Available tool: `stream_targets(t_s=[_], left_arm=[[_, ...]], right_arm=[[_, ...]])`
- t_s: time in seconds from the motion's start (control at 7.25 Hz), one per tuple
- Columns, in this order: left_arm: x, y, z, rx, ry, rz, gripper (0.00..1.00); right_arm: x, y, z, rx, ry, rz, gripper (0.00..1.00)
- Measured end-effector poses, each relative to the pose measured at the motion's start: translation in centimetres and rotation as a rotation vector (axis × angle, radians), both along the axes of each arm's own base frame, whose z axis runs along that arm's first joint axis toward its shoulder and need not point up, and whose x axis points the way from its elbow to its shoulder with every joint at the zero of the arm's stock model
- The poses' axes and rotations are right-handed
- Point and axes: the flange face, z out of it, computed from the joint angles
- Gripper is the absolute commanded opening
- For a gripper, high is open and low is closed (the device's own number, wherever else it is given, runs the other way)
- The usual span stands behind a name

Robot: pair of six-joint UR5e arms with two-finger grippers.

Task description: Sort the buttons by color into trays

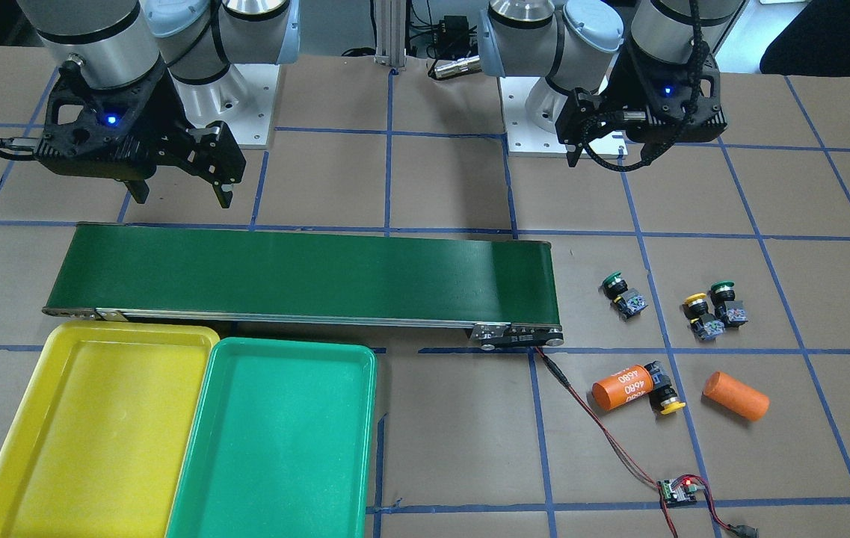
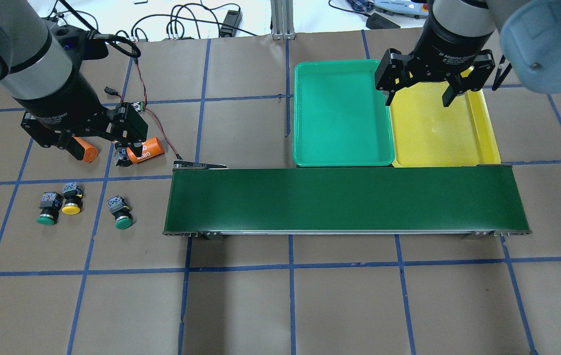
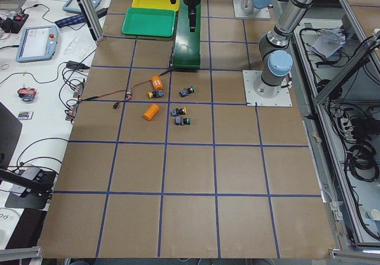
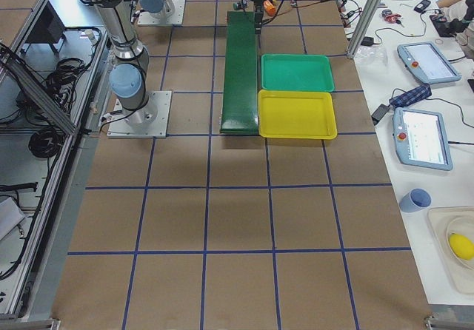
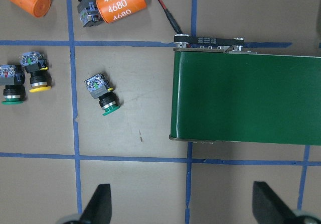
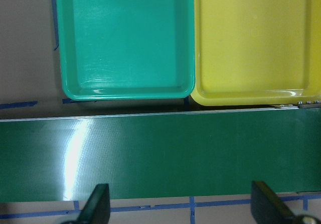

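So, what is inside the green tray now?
Nothing that shows: the green tray has a bare floor. In the overhead view the right gripper hides a small piece of its rim beside the yellow tray.

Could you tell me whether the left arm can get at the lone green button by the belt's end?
Probably yes: the button lies on its own, clear of the belt, and the open left hand hovers nearby with nothing between.

a shallow bright yellow plastic tray [image 1: 96,426] sits just beside a shallow green plastic tray [image 1: 275,441] at lower left, below a long dark-green conveyor belt [image 1: 305,276]; four small black push-button switches [image 1: 623,297] lie at right.
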Motion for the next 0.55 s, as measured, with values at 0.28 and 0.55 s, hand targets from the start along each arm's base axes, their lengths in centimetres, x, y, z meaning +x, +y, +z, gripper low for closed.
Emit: stream_targets(t_s=[0.28,0.55], left_arm=[[-0.05,-0.05,0.00,-0.003,0.005,-0.001,1.00],[-0.01,-0.31,-0.21,-0.003,0.005,-0.006,1.00]], right_arm=[[-0.01,0.00,0.00,0.000,0.000,0.000,1.00],[-0.02,0.00,0.00,0.000,0.001,0.001,1.00]])
